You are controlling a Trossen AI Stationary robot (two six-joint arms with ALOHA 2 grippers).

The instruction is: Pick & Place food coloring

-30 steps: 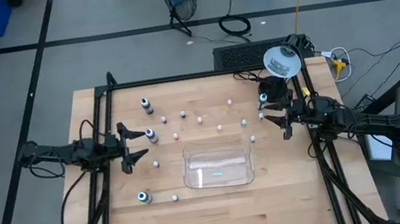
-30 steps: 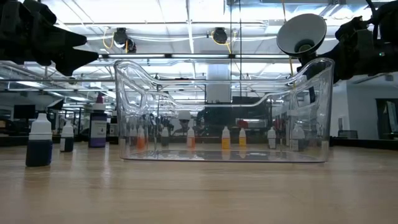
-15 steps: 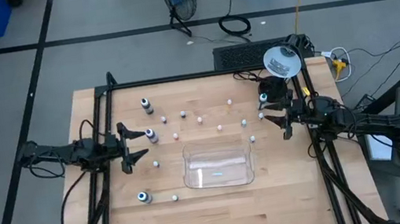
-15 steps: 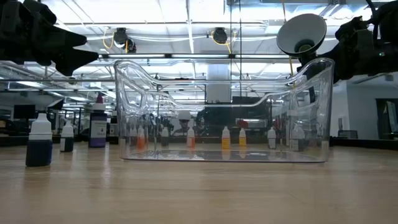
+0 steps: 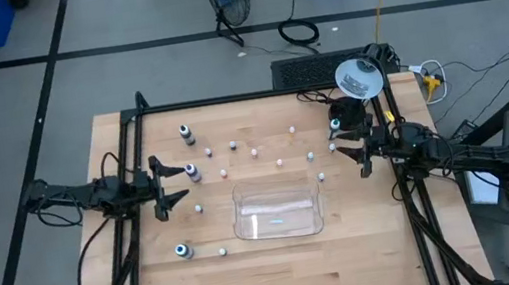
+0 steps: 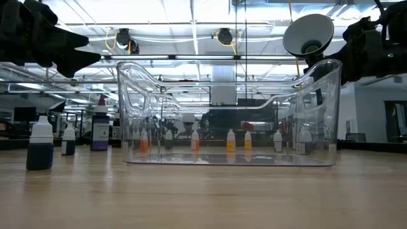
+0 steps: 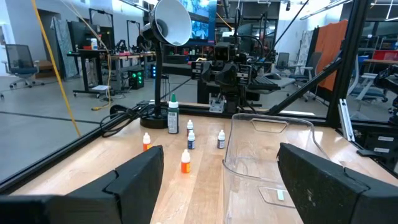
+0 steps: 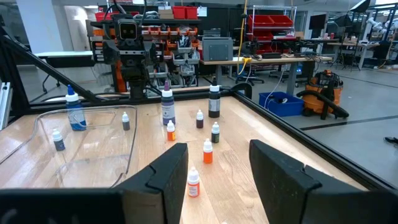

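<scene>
The food coloring bottles stand upright and scattered on the wooden table. The dark-bodied ones are at the far left (image 5: 186,132), left of centre (image 5: 192,172), near left (image 5: 182,250) and far right (image 5: 335,125). Several tiny whitish ones (image 5: 254,150) stand between them. The clear plastic tray (image 5: 277,210) sits near the table's middle, with no bottle inside. My left gripper (image 5: 178,185) hovers open at the left side, level, beside the left-of-centre dark bottle. My right gripper (image 5: 346,156) hovers open at the right side, near the far-right dark bottle. Nothing is between either pair of fingers (image 7: 134,180) (image 8: 165,171).
A white round lamp head (image 5: 358,76) on a stand rises at the table's far right corner. Black frame bars (image 5: 133,140) run along the left, far and right edges. Bare wood lies between the tray and the table's near edge (image 5: 285,279).
</scene>
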